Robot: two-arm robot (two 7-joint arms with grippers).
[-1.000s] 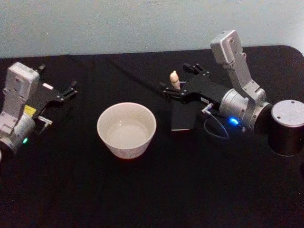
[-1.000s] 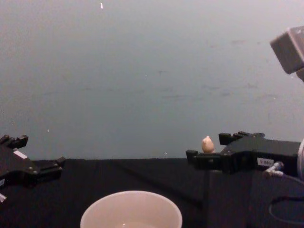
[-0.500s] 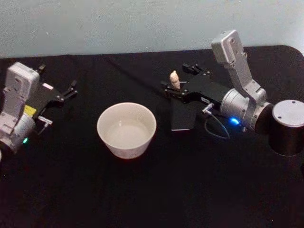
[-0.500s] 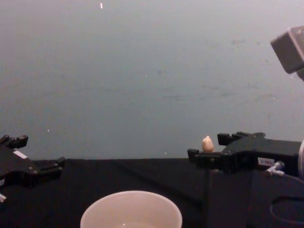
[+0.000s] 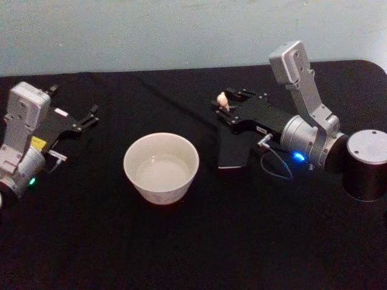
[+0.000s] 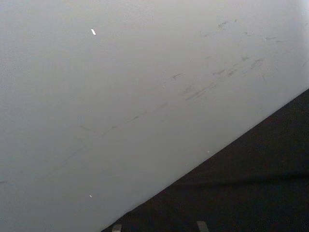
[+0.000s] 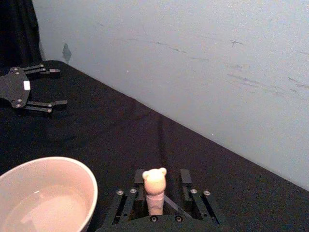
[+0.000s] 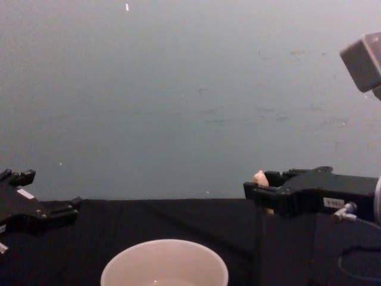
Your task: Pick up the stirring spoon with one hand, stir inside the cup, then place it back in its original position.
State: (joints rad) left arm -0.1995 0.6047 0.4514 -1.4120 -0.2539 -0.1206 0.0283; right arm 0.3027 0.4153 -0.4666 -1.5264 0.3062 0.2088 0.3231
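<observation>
The stirring spoon (image 5: 223, 100) stands upright in a dark holder box (image 5: 233, 148); its beige knobbed handle (image 7: 154, 182) shows, while the shaft and bowl are hidden. My right gripper (image 5: 225, 99) is closing on that handle, a finger on either side, and in the chest view the knob (image 8: 260, 177) peeks out behind its tips (image 8: 253, 189). The cream-white cup (image 5: 158, 192) sits left of the holder with clear liquid inside. My left gripper (image 5: 74, 99) rests open at the far left, well away from the cup.
A black cloth (image 5: 193, 241) covers the table up to a pale wall (image 5: 151, 30) behind. A thin cable (image 5: 275, 166) loops from my right wrist beside the holder box. The cup rim (image 7: 89, 186) lies close to my right gripper's left side.
My right gripper's fingers are closing in on the spoon's handle, and the gripper itself has not moved. The left arm and the cup have stayed in place.
</observation>
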